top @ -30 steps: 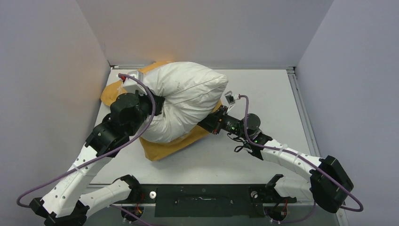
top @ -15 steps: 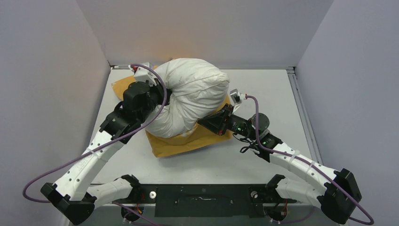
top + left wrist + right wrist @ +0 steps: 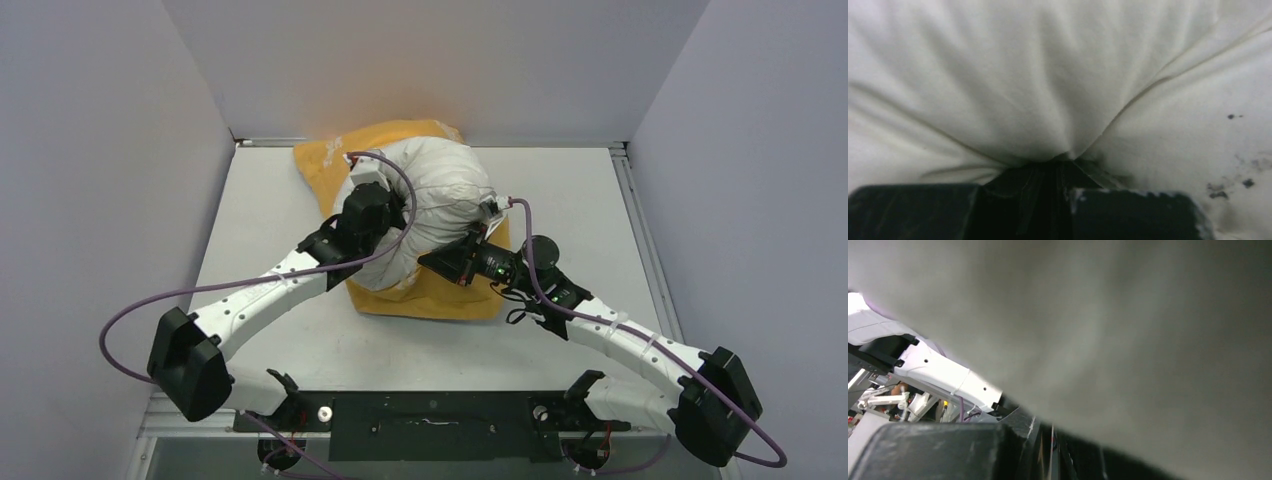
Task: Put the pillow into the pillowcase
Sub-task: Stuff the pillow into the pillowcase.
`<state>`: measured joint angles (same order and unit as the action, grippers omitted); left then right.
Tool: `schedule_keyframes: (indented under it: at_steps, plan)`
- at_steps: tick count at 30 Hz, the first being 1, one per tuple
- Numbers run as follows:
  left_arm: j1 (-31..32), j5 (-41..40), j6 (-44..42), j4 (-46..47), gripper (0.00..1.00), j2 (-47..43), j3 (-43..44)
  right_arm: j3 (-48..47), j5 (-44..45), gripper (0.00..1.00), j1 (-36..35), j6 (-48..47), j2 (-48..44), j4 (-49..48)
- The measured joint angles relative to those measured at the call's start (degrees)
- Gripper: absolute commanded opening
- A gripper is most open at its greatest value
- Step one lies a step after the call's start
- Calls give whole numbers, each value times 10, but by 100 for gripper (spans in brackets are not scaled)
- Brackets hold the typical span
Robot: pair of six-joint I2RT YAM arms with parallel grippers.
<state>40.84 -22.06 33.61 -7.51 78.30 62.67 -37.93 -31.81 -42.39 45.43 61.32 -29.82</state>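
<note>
On the orange pillowcase [image 3: 430, 302], left fingers [image 3: 913, 210] pinch the crinkly pillow [image 3: 450, 188]; right fingers [image 3: 933, 450] unclear.

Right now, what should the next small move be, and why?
Probably open the right fingers and reach for an edge of the thin orange-yellow pillowcase: the plump off-white fabric pillow sits bunched on top of it, not inside, while the left fingers pinch pillow fabric.

We see the pillow [image 3: 440, 190] lying on top of the pillowcase [image 3: 440, 300], toward the back of the table [image 3: 600, 200].
</note>
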Motion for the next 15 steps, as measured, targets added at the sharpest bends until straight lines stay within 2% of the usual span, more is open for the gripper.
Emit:
schedule_keyframes:
  at_steps: [7, 10, 13, 15]
  plan:
    - [39, -52, -1, 52, 0, 73, -2, 3, 9, 5, 3, 0, 7, 10]
    - [82, -32, -4, 43, 1, 69, -44, 1, -16, 5, -14, -12, -43, -24]
    - [129, 24, -4, 7, 19, 68, -105, 1, -13, 5, -23, -41, -118, -35]
    - [138, 44, -5, -13, 36, 41, -126, 4, 3, 5, -21, -59, -149, -34]
